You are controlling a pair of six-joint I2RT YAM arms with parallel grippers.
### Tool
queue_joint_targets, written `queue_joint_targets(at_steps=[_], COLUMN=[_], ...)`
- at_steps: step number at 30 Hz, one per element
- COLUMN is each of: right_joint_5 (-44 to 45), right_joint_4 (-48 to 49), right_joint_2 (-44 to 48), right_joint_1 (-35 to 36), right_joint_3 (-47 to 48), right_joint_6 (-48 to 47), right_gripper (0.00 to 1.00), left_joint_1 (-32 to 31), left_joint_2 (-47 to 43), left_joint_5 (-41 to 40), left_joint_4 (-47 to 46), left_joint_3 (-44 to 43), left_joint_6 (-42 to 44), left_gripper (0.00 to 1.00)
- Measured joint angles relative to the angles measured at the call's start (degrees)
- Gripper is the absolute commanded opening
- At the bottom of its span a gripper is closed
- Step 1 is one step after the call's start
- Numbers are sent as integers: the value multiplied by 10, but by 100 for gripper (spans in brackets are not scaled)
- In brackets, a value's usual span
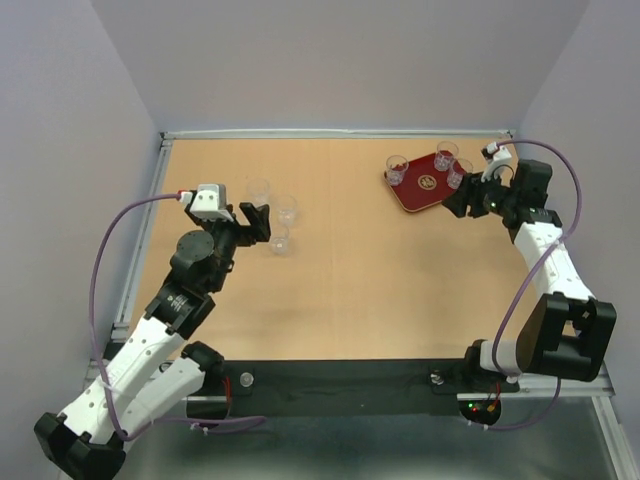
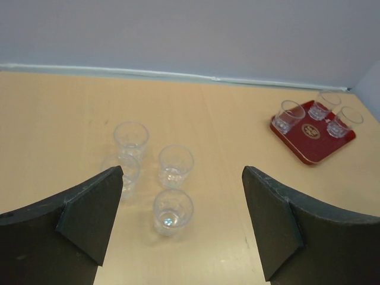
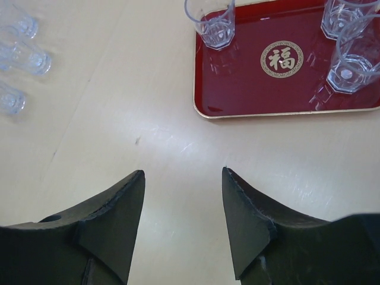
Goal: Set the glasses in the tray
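Left gripper gapes wide, empty; four glasses stand just ahead of its fingers, one seemingly half-hidden. Right gripper, parted and empty, faces the tray, which holds three more.

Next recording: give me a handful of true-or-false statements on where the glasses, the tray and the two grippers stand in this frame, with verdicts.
1. Three glasses stand in the tray. True.
2. The right gripper holds a glass. False: its jaws stand apart and empty, over bare table short of the tray.
3. Four glasses stand on the table just ahead of the left gripper. True.
4. The tray lies on the left arm's side. False: it lies at the far right, by the right gripper.
5. The left gripper is shut. False: it is wide open and grips nothing.
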State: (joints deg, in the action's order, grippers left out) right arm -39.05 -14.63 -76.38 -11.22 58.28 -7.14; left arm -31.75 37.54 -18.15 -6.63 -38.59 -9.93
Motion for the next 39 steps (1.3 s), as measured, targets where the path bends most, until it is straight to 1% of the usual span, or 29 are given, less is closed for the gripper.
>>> queue_joint_targets(at_steps=[1, 4, 5, 10, 11, 12, 14, 15, 17, 18, 21, 24, 27, 36, 39], right_joint_5=[0, -6, -7, -11, -12, -13, -15, -15, -16, -15, -15, -15, -15, -15, -14], right_joint_4=[0, 0, 0, -3, -3, -3, -3, -3, -3, -3, -3, -3, -3, -3, -3], right_joint_2=[3, 7, 7, 7, 7, 7, 7, 7, 8, 9, 13, 16, 17, 18, 18], right_joint_1=[0, 0, 0, 0, 0, 0, 0, 0, 0, 0, 0, 0, 0, 0, 0], right_joint_3=[-4, -16, -21, -29, -29, -29, -29, -29, -29, -29, -29, -29, -29, -29, -29], right_joint_6=[-2, -9, -10, -17, -17, -18, -19, -19, -19, -19, -20, -20, -20, -21, -21], right_gripper=[60, 60, 60, 60, 60, 60, 60, 60, 60, 60, 60, 60, 60, 60, 60], left_joint_1=[0, 0, 0, 9, 12, 15, 23, 31, 43, 50, 73, 89, 98, 101, 102], left_joint_2=[4, 20, 24, 68, 76, 83, 104, 119, 144, 157, 221, 284, 325, 400, 409], left_joint_5=[5, 19, 24, 44, 46, 48, 53, 57, 61, 63, 72, 81, 92, 106, 106], left_joint_4=[2, 10, 10, 16, 18, 19, 24, 30, 33, 33, 55, 74, 83, 85, 83], left_joint_3=[0, 0, 0, 2, 5, 7, 13, 14, 14, 14, 5, -10, -20, -59, -66], left_joint_6=[-11, -61, -74, -155, -166, -177, -200, -216, -238, -248, -276, -289, -296, -297, -297], left_gripper=[91, 85, 81, 73, 70, 64, 58, 52, 47, 42, 38, 38, 38, 38, 38])
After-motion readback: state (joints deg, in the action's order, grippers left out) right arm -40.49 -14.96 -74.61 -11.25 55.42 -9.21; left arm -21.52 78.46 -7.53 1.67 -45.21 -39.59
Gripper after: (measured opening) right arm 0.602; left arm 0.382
